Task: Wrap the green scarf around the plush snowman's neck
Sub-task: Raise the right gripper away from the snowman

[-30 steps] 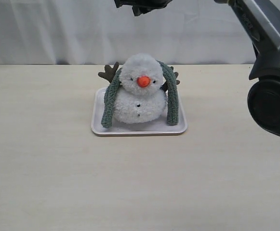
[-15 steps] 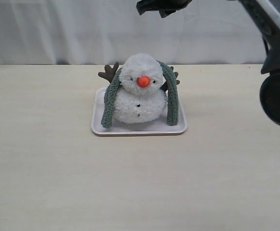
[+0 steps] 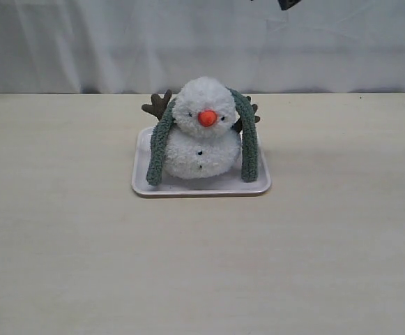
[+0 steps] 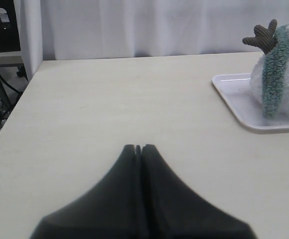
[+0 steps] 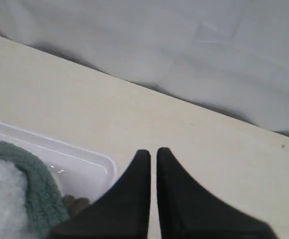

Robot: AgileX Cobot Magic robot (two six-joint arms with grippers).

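In the exterior view, the plush snowman [image 3: 201, 150] is sitting upright on a white tray [image 3: 188, 190] near the middle of the table [image 3: 188, 265], facing the camera. The green scarf [image 3: 247, 143] is lying over the back of the head and hanging down both sides of the body, and both ends are reaching the tray floor. The front of the snowman's neck [image 3: 201, 132] is showing bare; the scarf's run behind the head is hidden. Brown twig arms [image 3: 158, 105] are projecting from behind the scarf strands. A dark machine part [image 3: 288, 3] is being cut off by the top edge, in front of the white curtain [image 3: 118, 42], and cannot be identified. In the left wrist view, the left gripper [image 4: 138, 147] is hovering over bare table with its fingers pressed together and holding nothing; the snowman and tray are being cropped by the frame edge. In the right wrist view, the right gripper [image 5: 149, 152] is hanging above the table just beside a tray corner, fingers together with only a thin slit between them, holding nothing. Only a scarf strand, a patch of white plush and a blurred brown shape are appearing there.
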